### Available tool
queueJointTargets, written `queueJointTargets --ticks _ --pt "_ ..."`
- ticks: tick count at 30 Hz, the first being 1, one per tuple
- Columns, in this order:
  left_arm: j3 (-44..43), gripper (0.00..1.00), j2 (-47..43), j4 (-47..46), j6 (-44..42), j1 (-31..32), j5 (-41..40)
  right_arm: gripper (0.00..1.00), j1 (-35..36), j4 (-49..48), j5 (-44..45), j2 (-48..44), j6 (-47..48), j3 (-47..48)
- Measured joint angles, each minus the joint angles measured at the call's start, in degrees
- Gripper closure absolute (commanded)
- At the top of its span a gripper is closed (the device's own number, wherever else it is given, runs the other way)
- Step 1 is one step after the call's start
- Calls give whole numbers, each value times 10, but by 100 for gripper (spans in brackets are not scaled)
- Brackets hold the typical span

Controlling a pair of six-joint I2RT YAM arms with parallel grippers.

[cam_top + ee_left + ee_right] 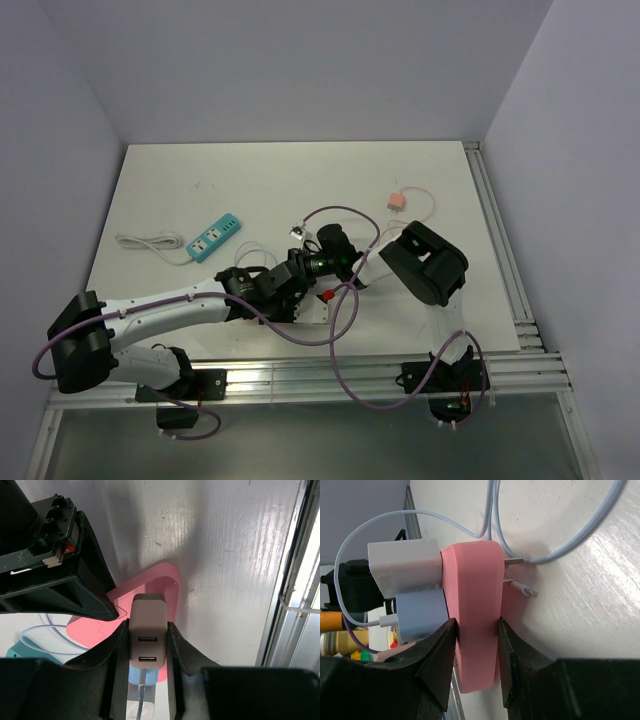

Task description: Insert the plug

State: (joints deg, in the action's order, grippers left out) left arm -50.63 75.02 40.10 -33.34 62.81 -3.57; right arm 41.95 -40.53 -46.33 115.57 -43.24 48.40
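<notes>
A pink socket block [472, 595] stands on edge on the white table, and my right gripper [475, 625] is shut on its two sides. A pinkish-beige two-port USB charger [147, 625] is at the block's face [162, 582], and my left gripper [147, 630] is shut on it. A blue charger [420, 615] with a white cable sits against the same face beside it, also seen in the left wrist view [147, 675]. Metal prongs [514, 561] stick out of the block's far side. From above, both grippers meet at table centre [315, 275], hiding the block.
A teal power strip [215, 237] with a white cord [150, 243] lies at the left. A small pink adapter [397, 200] with a thin cable lies at the back right. A loose cable end [526, 588] lies by the block. Aluminium rails [500, 260] edge the table.
</notes>
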Motion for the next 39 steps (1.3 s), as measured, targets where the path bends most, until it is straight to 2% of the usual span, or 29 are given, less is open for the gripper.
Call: queueJointTargets --ticks 22,34,39 --pt "10 100 5 -11 -3 1 -14 100 0 -4 2 0 -2 -2" --pt "53 100 -7 -84 -5 5 -27 100 -6 -4 9 1 -7 -5" --pt "64 100 3 -104 -13 3 -30 100 -4 31 8 1 4 11"
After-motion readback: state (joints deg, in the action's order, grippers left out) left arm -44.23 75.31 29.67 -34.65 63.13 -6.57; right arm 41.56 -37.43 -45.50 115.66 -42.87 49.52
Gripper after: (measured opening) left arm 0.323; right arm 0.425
